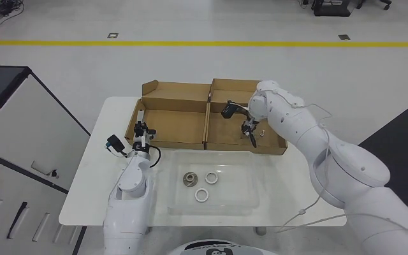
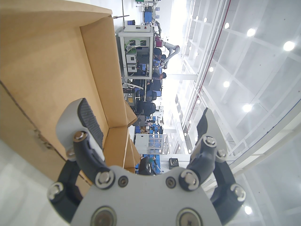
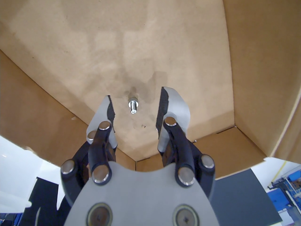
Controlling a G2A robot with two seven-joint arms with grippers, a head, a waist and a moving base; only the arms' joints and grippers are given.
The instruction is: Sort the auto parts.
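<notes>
A small silver bolt (image 3: 133,106) lies on the floor of the right cardboard box (image 1: 229,132). My right gripper (image 3: 136,104) hangs open just above that floor, with the bolt lying loose between its fingers; from above the same gripper (image 1: 250,135) is inside the right box. My left gripper (image 2: 145,116) is open with nothing between its fingers, pointing level toward the back beside the left cardboard box (image 1: 178,125); from above this gripper (image 1: 143,129) is at that box's front left corner. A dark metal hub (image 1: 189,180) and two white rings (image 1: 211,178) (image 1: 203,195) lie in the clear tray (image 1: 245,191).
The two boxes stand side by side at the back of the white table (image 1: 89,185), flaps open. The clear tray lies in front of them. A light grey cabinet (image 1: 25,140) stands to the left of the table.
</notes>
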